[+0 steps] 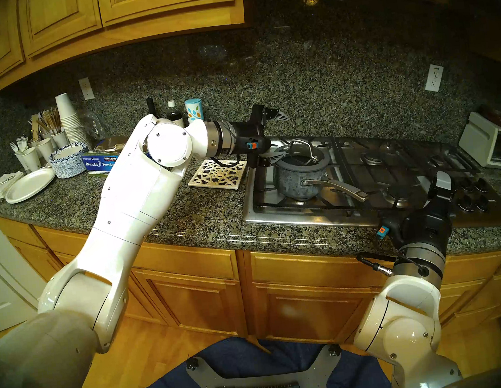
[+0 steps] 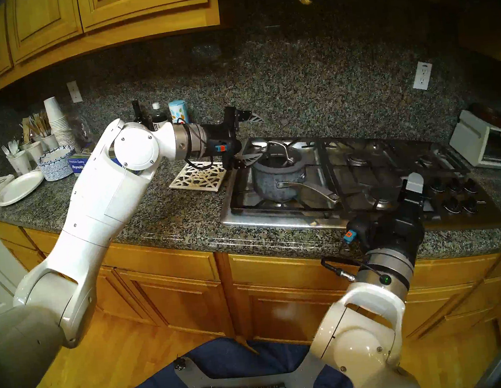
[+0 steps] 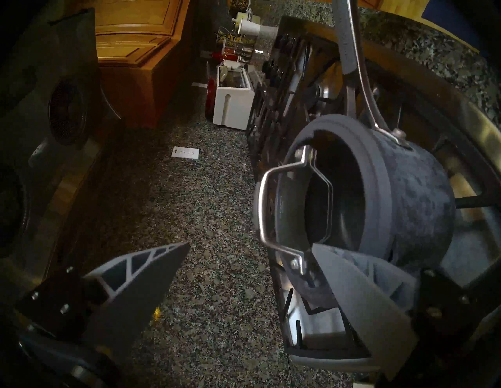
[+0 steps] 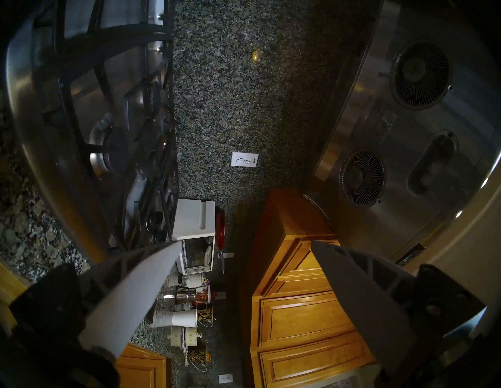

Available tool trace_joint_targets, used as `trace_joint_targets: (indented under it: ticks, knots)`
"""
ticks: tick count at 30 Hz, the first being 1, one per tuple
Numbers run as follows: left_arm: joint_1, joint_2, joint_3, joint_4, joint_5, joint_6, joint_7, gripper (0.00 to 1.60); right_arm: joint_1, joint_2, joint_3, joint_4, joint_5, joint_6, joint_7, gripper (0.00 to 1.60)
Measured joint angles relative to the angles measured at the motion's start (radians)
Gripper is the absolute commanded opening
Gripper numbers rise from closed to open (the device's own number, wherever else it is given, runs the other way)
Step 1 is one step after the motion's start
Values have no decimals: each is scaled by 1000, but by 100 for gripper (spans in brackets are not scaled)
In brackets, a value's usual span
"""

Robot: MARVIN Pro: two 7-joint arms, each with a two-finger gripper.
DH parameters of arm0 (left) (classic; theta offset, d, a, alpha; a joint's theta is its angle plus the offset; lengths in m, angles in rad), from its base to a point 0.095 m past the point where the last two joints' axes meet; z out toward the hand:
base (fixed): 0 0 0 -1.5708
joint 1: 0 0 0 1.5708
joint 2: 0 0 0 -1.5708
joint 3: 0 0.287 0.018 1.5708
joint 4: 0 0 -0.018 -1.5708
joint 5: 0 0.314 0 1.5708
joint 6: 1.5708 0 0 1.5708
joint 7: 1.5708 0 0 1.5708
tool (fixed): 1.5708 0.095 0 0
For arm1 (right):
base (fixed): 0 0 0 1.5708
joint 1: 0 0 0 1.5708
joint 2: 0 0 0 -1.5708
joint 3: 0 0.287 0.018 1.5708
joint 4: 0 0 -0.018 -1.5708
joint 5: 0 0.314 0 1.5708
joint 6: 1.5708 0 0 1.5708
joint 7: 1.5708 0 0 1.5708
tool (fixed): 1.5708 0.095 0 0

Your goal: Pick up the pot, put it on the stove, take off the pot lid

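I see the pot (image 1: 298, 181) standing on the near-left grate of the stove (image 1: 307, 214), its long handle (image 1: 338, 187) pointing right and toward me. The lid (image 1: 302, 156) is on the pot, flat on its rim, the loop handle (image 3: 284, 206) standing up. My left gripper (image 1: 271, 136) reaches in from the left, just beside the pot's far-left rim, with its jaws spread wide: one finger (image 3: 138, 273) hangs over the granite behind, the other (image 3: 352, 295) lies against the lid's edge near the loop's screw (contact looks likely in the left wrist view, though I cannot tell for sure). It holds nothing.

My right gripper (image 4: 244, 271) sits at the counter's near edge, right of the pot handle's tip and apart from it, also released and empty; its fingers (image 4: 130, 292) frame the backsplash and a white toaster oven (image 4: 195, 235) at the stove's far right.

A white trivet (image 1: 218, 174) lies on the counter just left of the stove.
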Motion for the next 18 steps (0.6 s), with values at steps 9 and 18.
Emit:
trace_joint_targets:
  ticks: [9,18]
  knots:
    - [-41,-29,7,30,-1,-20,-22,160,-1,0,0,0,1,0,-4,160]
    - [-72,-54,17,63,-1,-38,-35,160,-1,1,0,0,2,0,-8,160]
